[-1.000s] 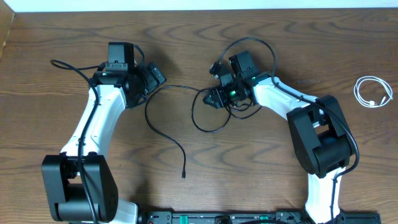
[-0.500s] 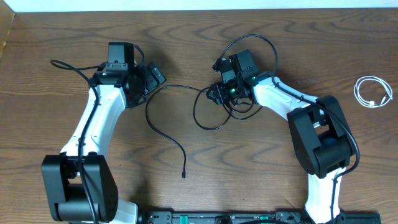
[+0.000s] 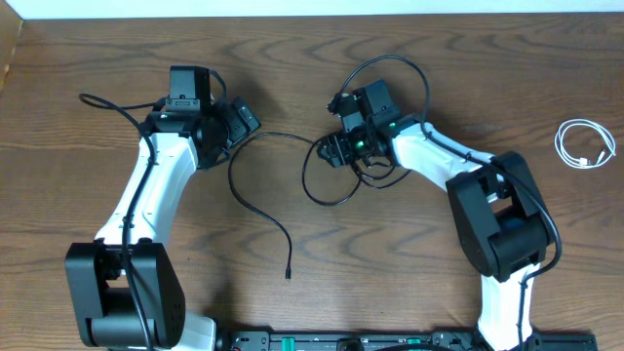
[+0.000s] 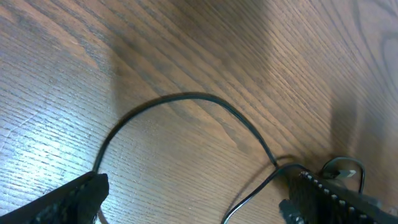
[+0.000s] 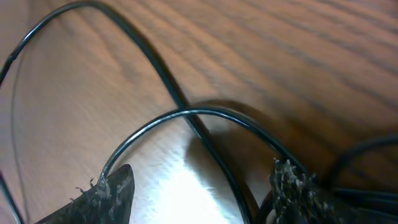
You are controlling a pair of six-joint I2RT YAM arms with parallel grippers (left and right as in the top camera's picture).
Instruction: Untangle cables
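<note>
Two thin black cables lie tangled mid-table. One (image 3: 255,210) curves from beside my left gripper (image 3: 242,123) down to a plug near the front. The other forms a loop (image 3: 305,185) under my right gripper (image 3: 333,151). The left gripper (image 4: 196,208) is open well above the wood, with an arc of black cable (image 4: 186,96) ahead of it. The right gripper (image 5: 199,193) is open low over the tangle, with a black cable strand (image 5: 214,155) running between its fingers (image 5: 106,196), nearer the right one. A short white cable (image 3: 585,144) lies coiled at the far right.
Thicker black cords (image 3: 419,73) (image 3: 102,100) arch over the right arm and trail left of the left arm. Both arm bases stand at the front edge. A pale wall strip (image 3: 292,8) borders the table's back edge.
The right gripper has opened wider and shifted slightly left over the tangle, and the black loop below it has moved a little. The left arm has stayed still.
</note>
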